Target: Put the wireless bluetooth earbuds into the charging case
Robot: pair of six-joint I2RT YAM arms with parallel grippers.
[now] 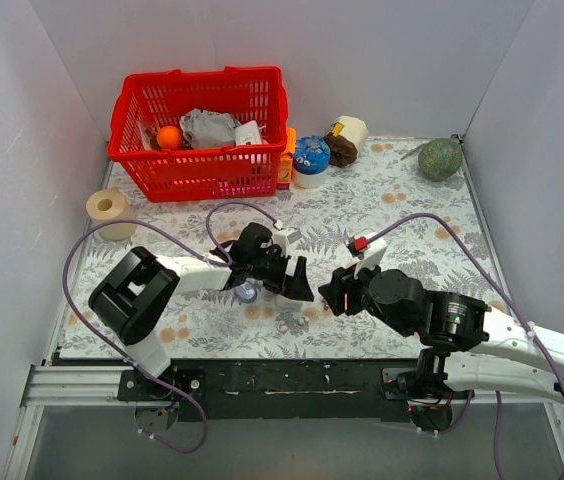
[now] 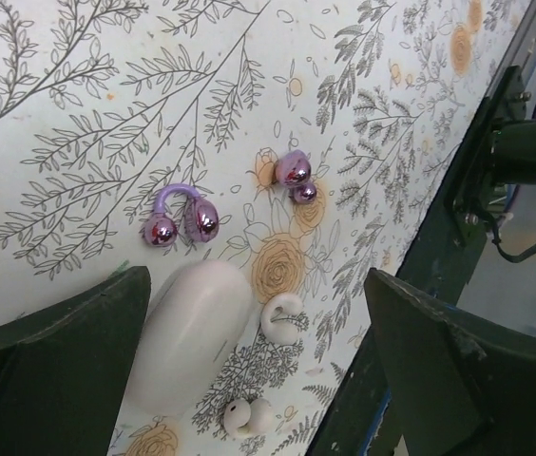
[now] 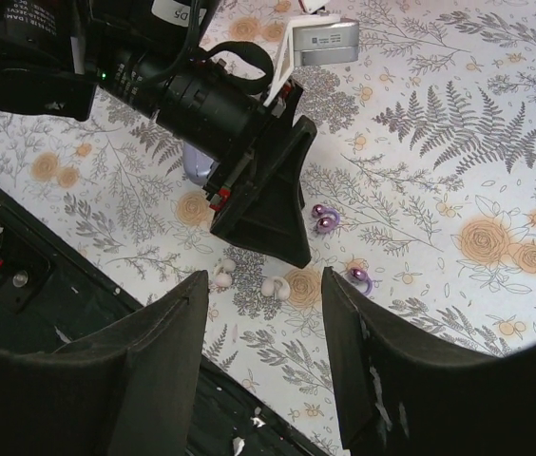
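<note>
Two shiny purple earbuds lie on the floral tablecloth, one (image 2: 181,217) to the left and the other (image 2: 295,174) to its right. The right wrist view shows them too: one earbud (image 3: 325,218) beside the left gripper's finger, the other earbud (image 3: 358,278) nearer. The charging case (image 2: 192,332), a white pebble, lies shut on the cloth close to one finger of my left gripper (image 2: 258,380), whose jaws stand wide open around it. From above another, lavender case (image 1: 247,292) peeks out under the left gripper (image 1: 274,285). My right gripper (image 3: 268,361) hovers open and empty, just right of the left one.
Two pale whitish buds (image 2: 282,318) (image 2: 247,416) lie beside the case. The black front rail (image 1: 292,378) runs close by. At the back stand a red basket (image 1: 202,135), a paper roll (image 1: 110,208), a blue-topped tub (image 1: 312,158) and a green ball (image 1: 440,158).
</note>
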